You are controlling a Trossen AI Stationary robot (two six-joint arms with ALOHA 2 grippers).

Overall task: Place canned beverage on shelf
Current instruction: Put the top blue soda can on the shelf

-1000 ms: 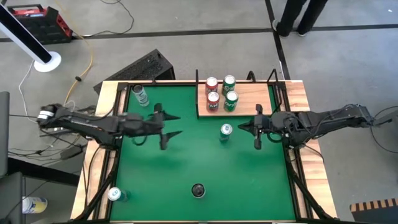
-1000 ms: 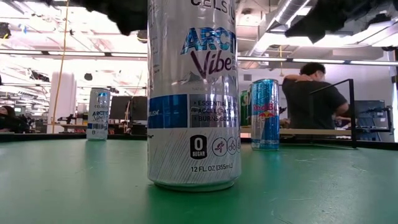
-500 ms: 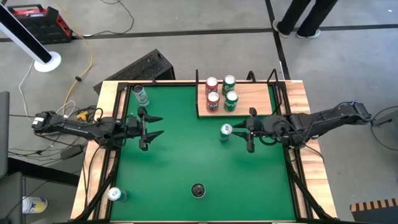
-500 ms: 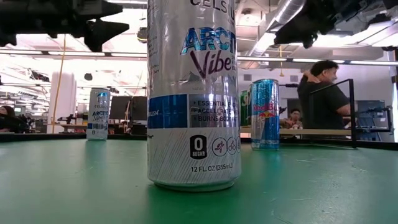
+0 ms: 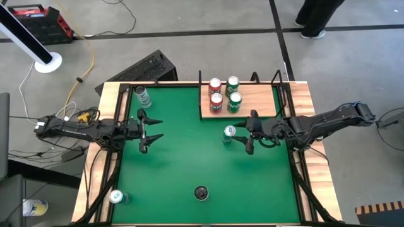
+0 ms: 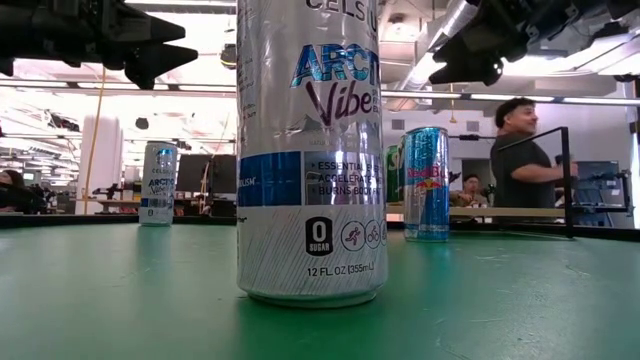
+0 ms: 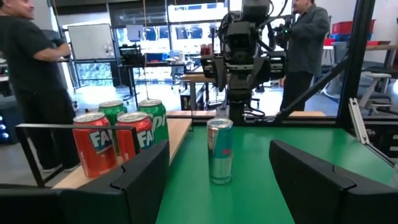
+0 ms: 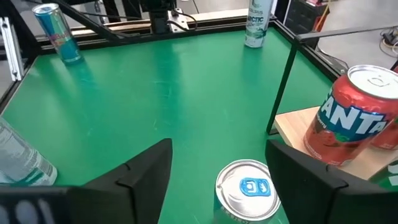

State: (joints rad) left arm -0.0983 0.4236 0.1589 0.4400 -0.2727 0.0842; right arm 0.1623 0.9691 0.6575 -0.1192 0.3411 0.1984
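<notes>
The right claw (image 5: 245, 133) has spread and closed in on the blue can (image 5: 229, 133), grasping nothing; the left claw (image 5: 150, 128) hovers released.

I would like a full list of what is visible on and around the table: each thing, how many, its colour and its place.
Shelf: one, light wood with black edging, far right part of table.
Cans on shelf: four, two red, two green.
Blue cans: two, blue and silver, on the mat before the shelf and in the near left corner.
Tall silver cans: two, far left corner, near middle.
People: at least two, dark shirts, behind table.
Left gripper: open, left side.
Right gripper: open, beside the blue can before the shelf.
</notes>
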